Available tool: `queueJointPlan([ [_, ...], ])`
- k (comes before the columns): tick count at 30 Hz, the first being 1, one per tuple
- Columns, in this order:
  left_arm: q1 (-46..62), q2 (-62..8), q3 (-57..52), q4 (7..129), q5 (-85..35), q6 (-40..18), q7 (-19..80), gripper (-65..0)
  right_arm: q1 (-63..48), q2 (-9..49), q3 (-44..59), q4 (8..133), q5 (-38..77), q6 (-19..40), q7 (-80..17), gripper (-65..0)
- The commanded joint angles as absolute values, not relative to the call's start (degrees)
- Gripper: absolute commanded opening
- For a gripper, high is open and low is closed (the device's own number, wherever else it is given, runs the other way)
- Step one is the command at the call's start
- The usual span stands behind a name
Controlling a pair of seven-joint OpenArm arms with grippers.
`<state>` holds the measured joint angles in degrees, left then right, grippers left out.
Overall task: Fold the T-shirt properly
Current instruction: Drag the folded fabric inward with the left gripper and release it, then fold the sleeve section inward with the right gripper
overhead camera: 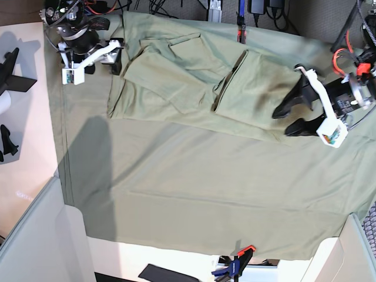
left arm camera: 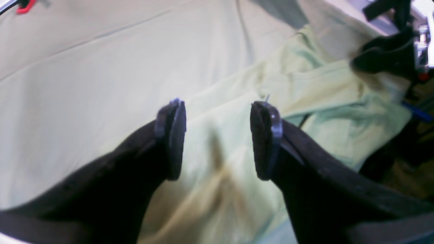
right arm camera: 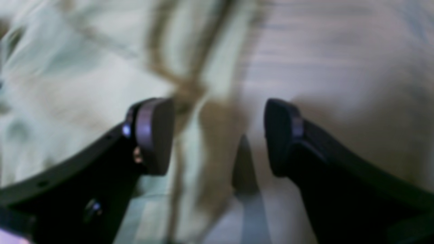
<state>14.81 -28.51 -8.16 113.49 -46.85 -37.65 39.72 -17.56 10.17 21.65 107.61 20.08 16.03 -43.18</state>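
The pale sage-green T-shirt (overhead camera: 176,76) lies crumpled and partly folded across the far part of the table, with a dark crease near its middle. My left gripper (overhead camera: 286,116) hovers at the shirt's right end, open. In the left wrist view the left gripper (left arm camera: 218,108) has nothing between its pads, and the T-shirt (left arm camera: 322,88) spreads below and beyond them. My right gripper (overhead camera: 113,57) is at the shirt's left end. The blurred right wrist view shows that gripper (right arm camera: 217,112) open and empty over rumpled T-shirt cloth (right arm camera: 67,84).
A large green cloth sheet (overhead camera: 194,182) covers the table, held by an orange clamp (overhead camera: 244,252) at the near edge and another clamp (overhead camera: 239,26) at the far edge. Black stands (overhead camera: 9,67) are on the bare tabletop at left. Cables crowd the far edge.
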Motion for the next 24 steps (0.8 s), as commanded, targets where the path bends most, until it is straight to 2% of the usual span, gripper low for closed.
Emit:
queueJointPlan([
  [1,15.31,-29.78,-9.02,114.3,-47.9,-38.17,38.46,-31.3,-16.62,10.22,23.53,108.55,20.64,15.44,-42.3,-23.8],
  [5,18.63,-31.51,-10.48,114.3,-47.99,-38.19,38.44,-31.3,-16.8,7.62,26.2,107.77,23.4,15.22,-42.54,-23.8],
  [12,19.35,-31.48,-11.0,114.3,-48.53,-38.17,38.44,-31.3,-16.69,2.94,21.12,102.67,24.67,15.27,-42.46,-23.8],
  [24,19.38,-31.48,-11.0,114.3,-48.9,-38.17,38.81,-31.3,-16.73,-0.86,18.68,101.67,25.65,15.38,-42.7,-23.8],
])
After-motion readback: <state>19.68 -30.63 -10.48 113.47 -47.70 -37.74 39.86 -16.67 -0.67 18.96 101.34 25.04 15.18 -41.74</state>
